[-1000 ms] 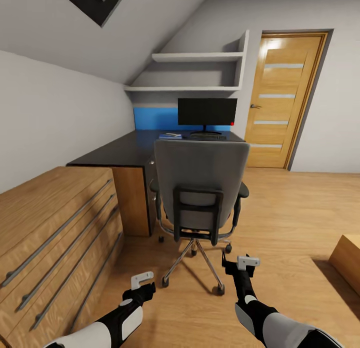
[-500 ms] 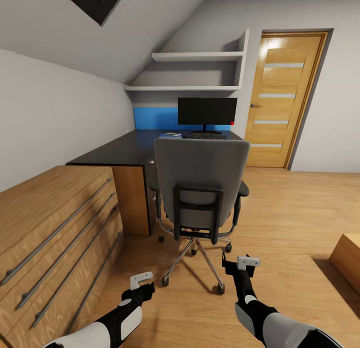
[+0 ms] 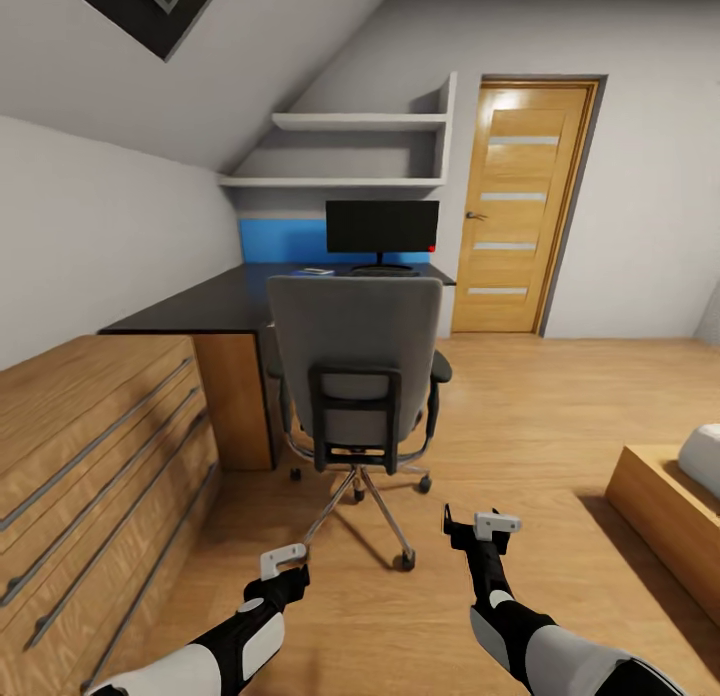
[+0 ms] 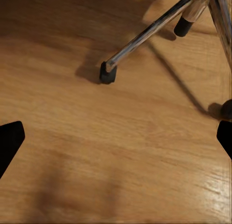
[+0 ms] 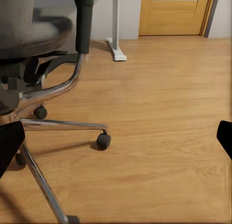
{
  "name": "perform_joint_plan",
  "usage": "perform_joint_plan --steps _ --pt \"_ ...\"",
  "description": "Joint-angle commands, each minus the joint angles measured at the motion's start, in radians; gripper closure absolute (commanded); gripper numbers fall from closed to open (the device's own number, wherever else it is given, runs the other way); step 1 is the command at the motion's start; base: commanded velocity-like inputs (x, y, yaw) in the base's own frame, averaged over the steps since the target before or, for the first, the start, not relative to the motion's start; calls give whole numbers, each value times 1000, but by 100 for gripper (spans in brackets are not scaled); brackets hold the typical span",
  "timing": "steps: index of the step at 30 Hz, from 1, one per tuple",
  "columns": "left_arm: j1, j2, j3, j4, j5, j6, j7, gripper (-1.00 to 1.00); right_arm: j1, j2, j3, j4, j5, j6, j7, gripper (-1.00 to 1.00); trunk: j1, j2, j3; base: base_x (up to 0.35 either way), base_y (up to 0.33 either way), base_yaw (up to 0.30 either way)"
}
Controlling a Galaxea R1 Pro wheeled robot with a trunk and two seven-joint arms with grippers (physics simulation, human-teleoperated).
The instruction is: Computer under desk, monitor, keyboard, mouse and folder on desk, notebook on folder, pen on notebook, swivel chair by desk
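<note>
Our view has swung right and back, so the swivel chair (image 3: 355, 361) sits further off before the surface (image 3: 215, 301) holding the monitor (image 3: 381, 227), both our left gripper (image 3: 283, 560) and right gripper (image 3: 478, 528) wide and empty.

- Chair (image 3: 355, 361): tall back hides the seat top and the middle of the desk (image 3: 200, 311) front.
- Keyboard (image 3: 384, 271): thin dark strip under the monitor (image 3: 382, 226); keys too small to tell.
- Small flat item (image 3: 316, 271) on desk: blue and white, identity unclear.
- Bed corner (image 3: 668, 516): cut off by the head view's edge.
</note>
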Motion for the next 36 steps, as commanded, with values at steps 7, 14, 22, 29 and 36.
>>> perform_joint_plan --steps 7,14,22,29,36 --pt "-1 -1 -10 -1 4 1 6 -100 -1 5 14 -1 -3 4 -3 -100 0 0 0 -38 -41 -27" --pt "-7 14 -8 -199 3 112 41 -100 -4 93 15 -36 0 117 -8 -100 0 0 0 -2 -3 -2" --pt "-105 32 -7 -291 3 327 126 -100 -7 102 11 -229 2 400 0 -100 0 0 0 0 0 0" --pt "-106 79 -19 -238 6 171 95 -100 -6 102 12 -129 2 218 1 -100 0 0 0 0 0 0" --pt "-106 78 -30 -224 7 156 66 -100 -5 104 14 -118 3 194 2 -100 0 0 0 140 85 0"
